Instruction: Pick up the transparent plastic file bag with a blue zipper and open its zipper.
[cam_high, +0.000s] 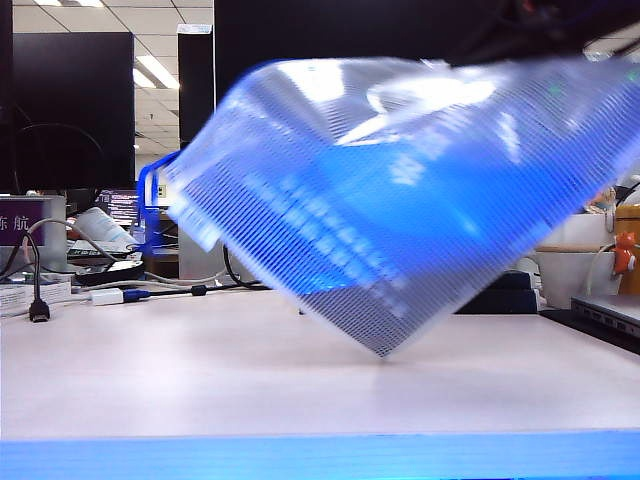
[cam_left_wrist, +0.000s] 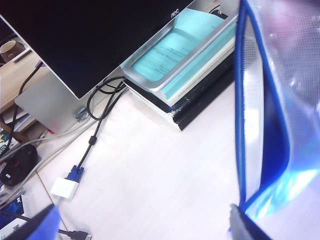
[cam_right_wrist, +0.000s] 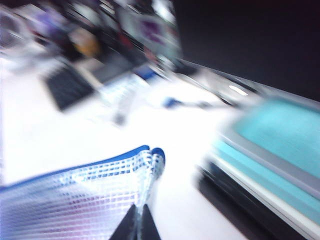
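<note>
Clearer wristward — right pincer, books

The file bag hangs tilted above the table, one corner down near its top, pinched by the closed right gripper. The left gripper, jaws apart, is beside the zipper. Stacked books lie under a monitor behind.

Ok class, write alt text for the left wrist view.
A blue-edged mesh file bag hangs beside the open left hand, its zipper facing the camera. Behind, stacked books sit under a dark monitor on the white table.
</note>
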